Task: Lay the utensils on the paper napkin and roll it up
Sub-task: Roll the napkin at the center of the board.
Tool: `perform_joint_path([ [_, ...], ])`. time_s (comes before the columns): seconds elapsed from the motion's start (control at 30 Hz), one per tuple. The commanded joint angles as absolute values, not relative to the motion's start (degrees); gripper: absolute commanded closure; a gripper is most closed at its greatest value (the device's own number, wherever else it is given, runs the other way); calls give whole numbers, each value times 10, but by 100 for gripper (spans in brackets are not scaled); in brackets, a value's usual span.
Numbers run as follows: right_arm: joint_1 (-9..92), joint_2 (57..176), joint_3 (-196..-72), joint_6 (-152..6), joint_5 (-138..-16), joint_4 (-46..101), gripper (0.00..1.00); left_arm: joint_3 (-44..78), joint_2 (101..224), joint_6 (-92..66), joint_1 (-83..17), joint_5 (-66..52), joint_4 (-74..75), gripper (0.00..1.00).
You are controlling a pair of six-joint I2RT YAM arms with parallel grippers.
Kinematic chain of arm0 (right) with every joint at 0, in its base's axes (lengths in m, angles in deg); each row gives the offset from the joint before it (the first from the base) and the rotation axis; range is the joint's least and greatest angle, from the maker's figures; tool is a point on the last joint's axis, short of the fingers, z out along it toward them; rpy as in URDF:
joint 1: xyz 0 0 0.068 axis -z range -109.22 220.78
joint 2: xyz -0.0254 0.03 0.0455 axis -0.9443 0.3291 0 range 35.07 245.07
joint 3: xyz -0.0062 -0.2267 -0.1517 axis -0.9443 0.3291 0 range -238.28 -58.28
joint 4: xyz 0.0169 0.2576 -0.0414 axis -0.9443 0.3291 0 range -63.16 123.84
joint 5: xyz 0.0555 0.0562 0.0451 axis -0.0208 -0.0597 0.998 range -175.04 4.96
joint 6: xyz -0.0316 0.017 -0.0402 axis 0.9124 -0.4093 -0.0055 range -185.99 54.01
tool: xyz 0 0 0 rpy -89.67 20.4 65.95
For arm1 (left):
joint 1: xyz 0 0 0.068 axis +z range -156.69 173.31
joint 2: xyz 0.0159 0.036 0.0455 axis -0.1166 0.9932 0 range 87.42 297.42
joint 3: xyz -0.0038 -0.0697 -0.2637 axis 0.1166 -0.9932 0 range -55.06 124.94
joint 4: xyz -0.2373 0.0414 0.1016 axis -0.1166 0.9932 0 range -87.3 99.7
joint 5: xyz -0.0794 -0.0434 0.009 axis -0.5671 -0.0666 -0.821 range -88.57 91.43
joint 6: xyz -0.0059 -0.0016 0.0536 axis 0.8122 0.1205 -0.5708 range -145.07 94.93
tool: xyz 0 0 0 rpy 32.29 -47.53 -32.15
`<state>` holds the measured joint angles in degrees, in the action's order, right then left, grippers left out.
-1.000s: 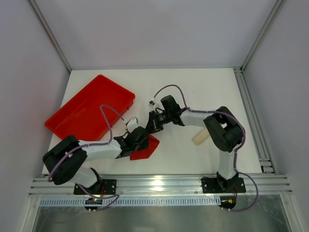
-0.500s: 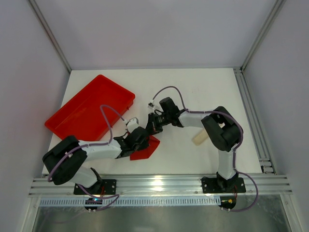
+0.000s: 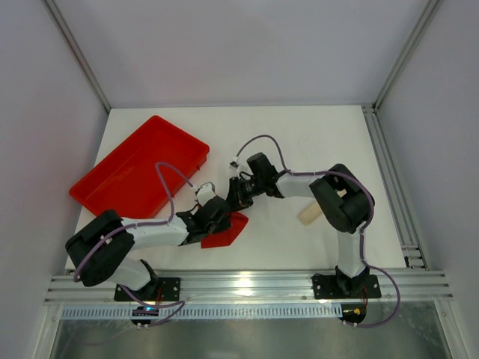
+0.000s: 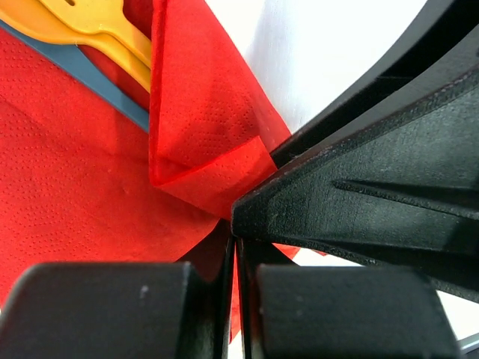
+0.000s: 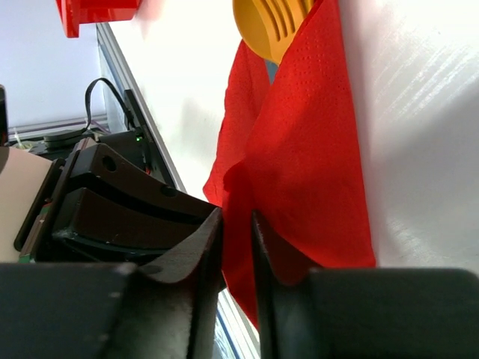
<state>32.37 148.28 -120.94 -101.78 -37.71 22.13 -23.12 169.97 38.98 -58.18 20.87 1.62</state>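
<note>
The red paper napkin (image 3: 229,231) lies crumpled near the table's front, between both grippers. In the left wrist view the napkin (image 4: 75,187) has a flap folded over, and a yellow slotted utensil (image 4: 97,19) and a blue-grey one (image 4: 90,82) lie on it. My left gripper (image 3: 218,212) (image 4: 238,239) is shut on a thin edge of napkin. My right gripper (image 3: 234,197) (image 5: 236,217) meets it from the far side, jaws slightly parted with a raised fold of the napkin (image 5: 314,164) in the narrow gap. The yellow utensil (image 5: 273,22) shows beyond.
A large red tray (image 3: 135,168) sits at the left back, its corner (image 5: 93,11) visible in the right wrist view. A pale tan piece (image 3: 309,213) lies on the table under the right arm's elbow. The two grippers almost touch.
The right arm has come down slightly. The left arm and the napkin stay where they were.
</note>
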Motion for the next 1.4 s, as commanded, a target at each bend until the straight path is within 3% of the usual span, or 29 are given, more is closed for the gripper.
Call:
perform_joint_path([
  [0.0, 309, 1483, -1200, -997, -353, 228, 72, -235, 1686, 382, -580, 232, 11, 100],
  [0.2, 309, 1455, -1195, -985, -363, 239, 50, -239, 1687, 385, -580, 233, 10, 100],
  [0.3, 309, 1440, -1202, -971, -382, 265, 45, -241, 1686, 386, -580, 231, 9, 100],
  [0.33, 310, 1436, -1203, -961, -386, 265, 38, -241, 1686, 386, -580, 231, 9, 100],
  [1.37, 329, 1339, -1083, -945, -398, 276, 35, -238, 1681, 385, -580, 234, 16, 100],
])
